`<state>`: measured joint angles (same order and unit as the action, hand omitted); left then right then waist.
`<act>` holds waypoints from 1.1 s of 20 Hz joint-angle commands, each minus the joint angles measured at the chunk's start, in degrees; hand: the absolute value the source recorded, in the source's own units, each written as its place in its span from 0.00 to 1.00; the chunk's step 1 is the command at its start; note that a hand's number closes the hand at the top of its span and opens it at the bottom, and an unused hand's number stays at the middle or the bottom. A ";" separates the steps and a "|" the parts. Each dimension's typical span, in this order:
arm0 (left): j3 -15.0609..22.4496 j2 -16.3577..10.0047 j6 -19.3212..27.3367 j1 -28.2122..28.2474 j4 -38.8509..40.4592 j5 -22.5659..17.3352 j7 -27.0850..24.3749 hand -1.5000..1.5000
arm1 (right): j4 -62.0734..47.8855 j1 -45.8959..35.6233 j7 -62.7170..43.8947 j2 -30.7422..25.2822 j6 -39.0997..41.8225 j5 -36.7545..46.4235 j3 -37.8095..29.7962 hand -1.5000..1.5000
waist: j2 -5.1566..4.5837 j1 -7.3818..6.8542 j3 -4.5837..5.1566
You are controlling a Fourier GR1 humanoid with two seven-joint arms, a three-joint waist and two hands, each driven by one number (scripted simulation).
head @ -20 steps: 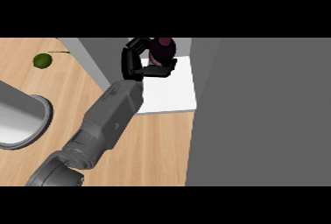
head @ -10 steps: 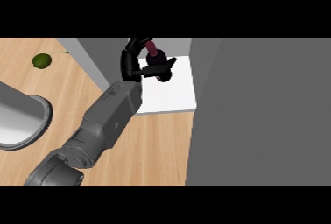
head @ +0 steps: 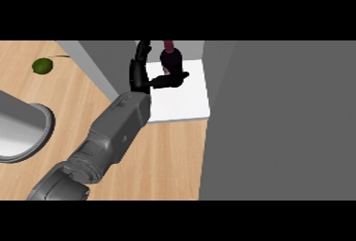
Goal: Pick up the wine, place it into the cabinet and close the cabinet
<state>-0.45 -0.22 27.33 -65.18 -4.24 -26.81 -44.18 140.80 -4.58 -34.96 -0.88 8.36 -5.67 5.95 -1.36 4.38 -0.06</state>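
The wide grey panel takes up everything to the right of the cabinet and runs from the top of my view to the bottom. The wooden counter spreads out in front of the cabinet and away to its left. The cabinet itself has grey walls and a bare white floor, and it stands open towards me.

My grey left forearm slants up from the lower left, across the counter, and crosses the cabinet's front edge at its left side. Well to the left of the cabinet a rounded grey thing with a paler rim sits on the counter, cut off by the edge of the view.

My left hand is inside the cabinet, close to its left wall. It is open: the fingers point straight towards the cabinet's back, and the thumb sticks out to the right.

The wine, a dark bottle with a reddish top, is in the cabinet, on the white floor near the back. It is just right of my fingers and beyond my thumb, which overlaps its near end. I cannot tell whether I am touching it.

A small green fruit with a thin stalk lies on the counter left of the cabinet's left wall.
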 commanded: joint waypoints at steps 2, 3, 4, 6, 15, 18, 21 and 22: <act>0.67 -0.89 0.18 2.36 0.91 1.30 -1.39 0.00 | 2.03 -1.57 -1.11 -0.81 0.11 -2.83 -1.86 0.00 | -0.27 -0.33 0.13; -0.05 -0.62 2.09 0.71 0.67 0.72 -0.69 0.00 | 4.08 0.98 -0.70 -0.21 0.54 -2.17 0.19 0.00 | -0.31 0.48 0.12; -0.10 0.20 2.21 2.05 0.18 0.48 -1.84 0.00 | -0.10 2.33 3.79 -0.69 2.42 -3.41 -2.27 0.00 | -0.14 -0.09 0.05; -0.92 0.21 1.00 3.56 -0.36 -0.28 -3.71 0.00 | 1.80 0.02 -0.28 0.29 0.23 -1.52 0.49 0.00 | -0.27 0.28 0.16; -1.25 -0.34 -2.61 4.16 -0.78 0.76 -5.31 0.00 | 1.01 0.03 0.14 0.04 0.04 -2.50 -1.40 0.00 | -0.21 -0.38 0.13; -1.59 0.23 -4.42 4.93 -1.38 0.32 -7.00 0.00 | 0.81 -0.02 1.47 0.81 0.49 0.40 2.65 0.00 | -0.20 -0.20 0.16; -0.82 -0.03 -6.28 4.13 -0.96 1.54 -5.76 0.00 | 0.13 0.29 1.51 0.55 0.05 -0.64 1.11 0.00 | -0.07 -0.73 0.12; -0.67 -0.37 -6.19 3.55 -0.72 1.75 -5.36 0.00 | 1.23 -0.32 0.40 0.58 -0.48 -2.34 -0.05 0.00 | -0.14 -0.47 0.13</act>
<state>-1.14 0.06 23.01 -62.81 -5.62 -25.62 -49.14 140.23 -4.78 -33.88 -0.23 8.23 -5.54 7.35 -1.55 4.48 0.04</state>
